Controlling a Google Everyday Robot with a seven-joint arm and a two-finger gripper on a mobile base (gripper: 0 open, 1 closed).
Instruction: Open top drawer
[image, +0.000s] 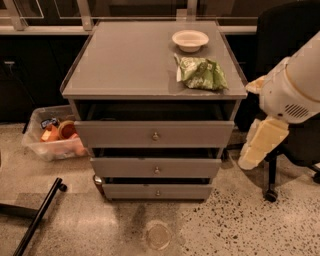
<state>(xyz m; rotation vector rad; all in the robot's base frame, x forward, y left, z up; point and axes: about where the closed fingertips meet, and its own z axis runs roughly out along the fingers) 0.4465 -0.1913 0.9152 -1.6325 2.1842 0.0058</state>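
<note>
The top drawer (125, 134) is the uppermost and widest of three grey fronts on the bench (125, 65), with a small round metal knob (155, 135) at its middle. A dark, shadowed gap runs between its upper edge and the bench top. Below it sit the middle drawer (125, 167) and the bottom drawer (130, 191), each narrower than the one above and each with a similar knob.

The bench top is flat, grey and slightly glossy. A shallow white bowl (190, 40) stands near its back right. A crumpled green bag (200, 74) lies nearer the front right edge, apart from the bowl.

The pincer (262, 142) hangs at the right of the bench, a cream-coloured piece below the white arm housing (290, 95). It is level with the drawers but clear of them. It is open, and nothing is seen in its hold.

Behind the arm stands a black office chair (290, 30). Left of the bench, a clear plastic bin (35, 145) on the floor holds orange items. The floor (240, 225) is speckled pale stone, with a round mark (158, 235) in front of the bench and a black bar (37, 220) at lower left. A pale rail (45, 29) runs along the dark back wall.
</note>
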